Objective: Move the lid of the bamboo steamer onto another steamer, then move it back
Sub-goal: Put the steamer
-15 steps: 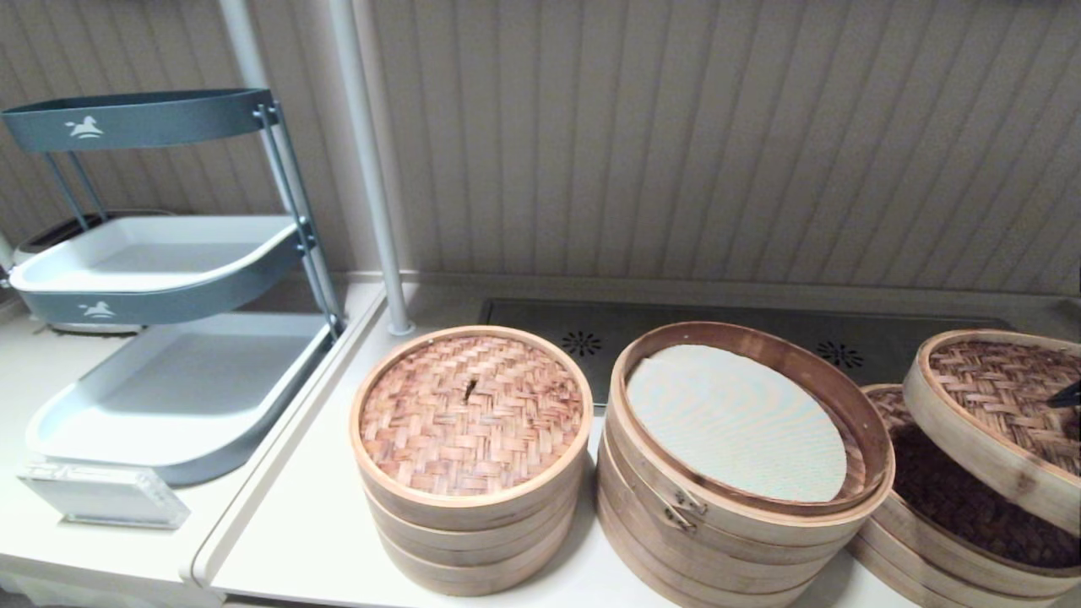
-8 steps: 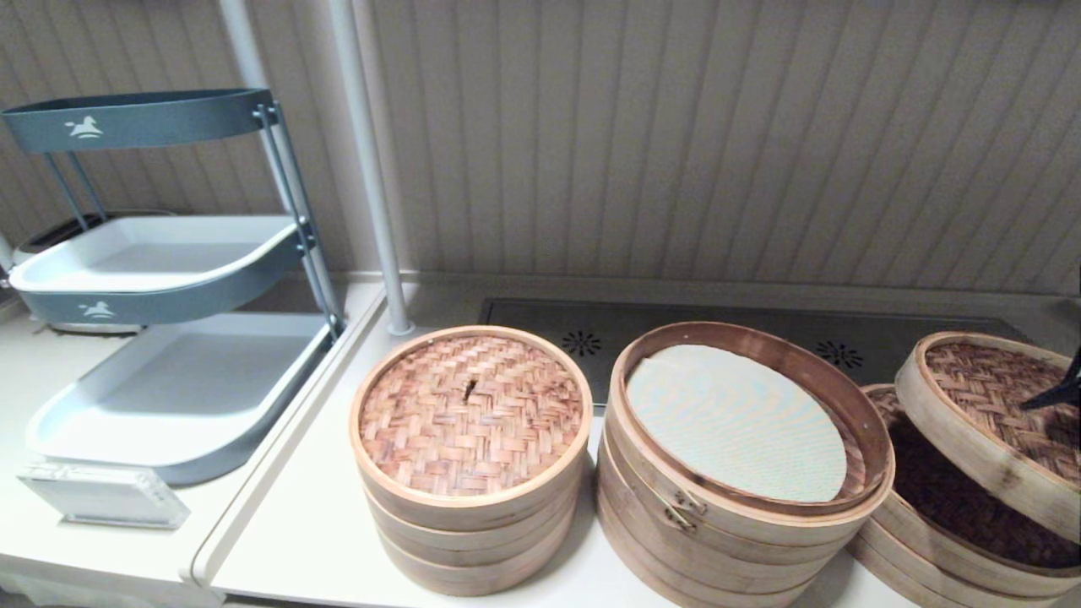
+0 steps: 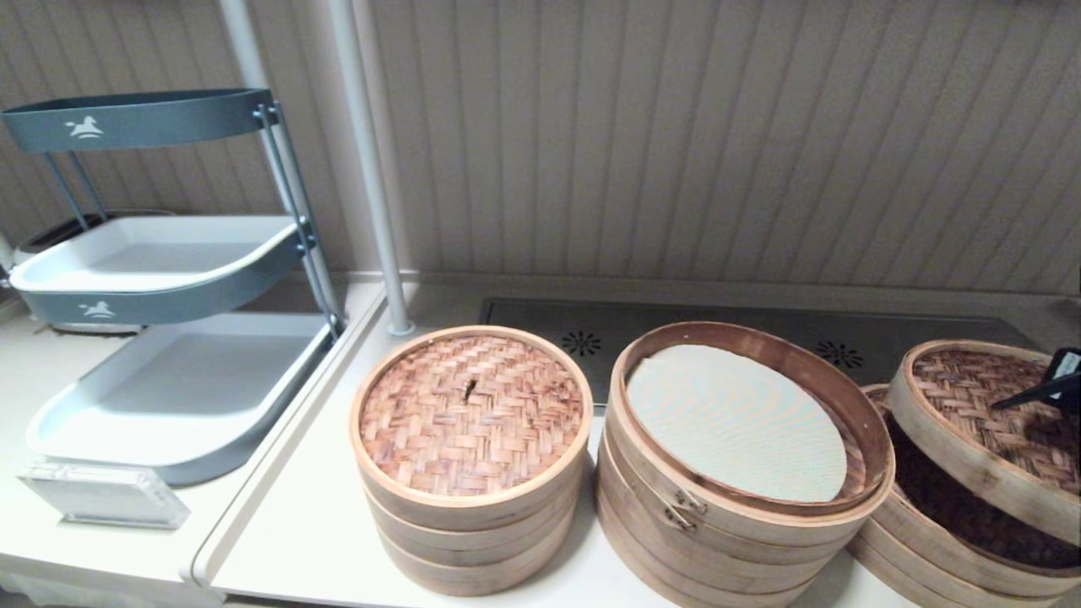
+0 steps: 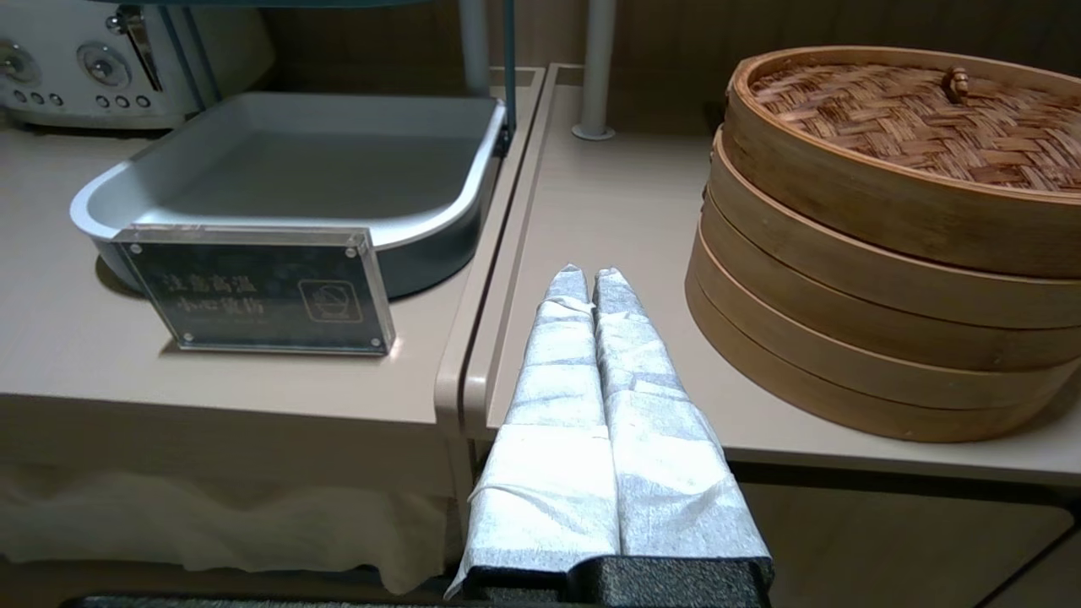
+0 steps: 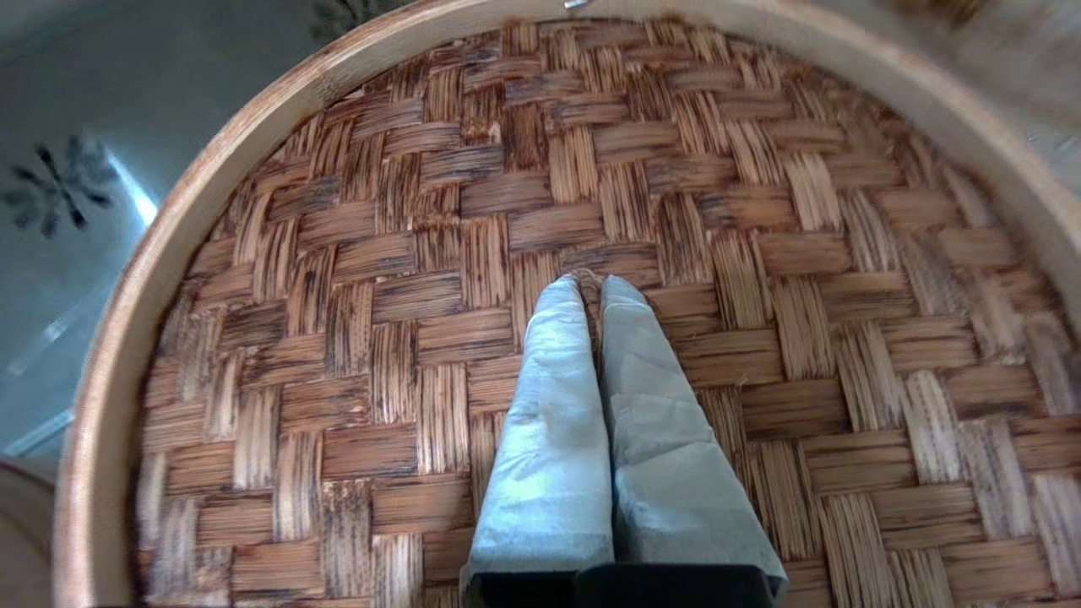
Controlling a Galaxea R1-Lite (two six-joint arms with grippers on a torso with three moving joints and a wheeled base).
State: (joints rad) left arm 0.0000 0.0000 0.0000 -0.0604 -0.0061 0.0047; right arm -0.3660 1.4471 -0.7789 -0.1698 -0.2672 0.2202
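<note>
At the far right of the head view the bamboo steamer lid (image 3: pixel 971 397) hangs tilted, with its reddish-tan weave facing up and a deep pale rim. My right gripper (image 3: pixel 1001 405) comes in from the right edge. In the right wrist view this gripper (image 5: pixel 591 283) is shut on the small centre knot of the lid (image 5: pixel 380 295). Below the lid lies the other steamer (image 3: pixel 946 498), a low stack with a dark brown woven lid that is partly covered. I cannot tell whether the two lids touch. My left gripper (image 4: pixel 583 274) is shut on nothing, low at the counter's front edge.
A taller stack with a metal clasp (image 3: pixel 735 422) stands open in the middle, showing a white liner. Left of it is a smaller lidded stack (image 3: pixel 469 414), also seen from the left wrist (image 4: pixel 887 211). A grey tray rack (image 3: pixel 169 371) and a sign plate (image 4: pixel 253 291) sit at far left.
The held lid has shifted a little to the left and down over the low stack. More of my right gripper has come into the head view. The left arm has not moved.
</note>
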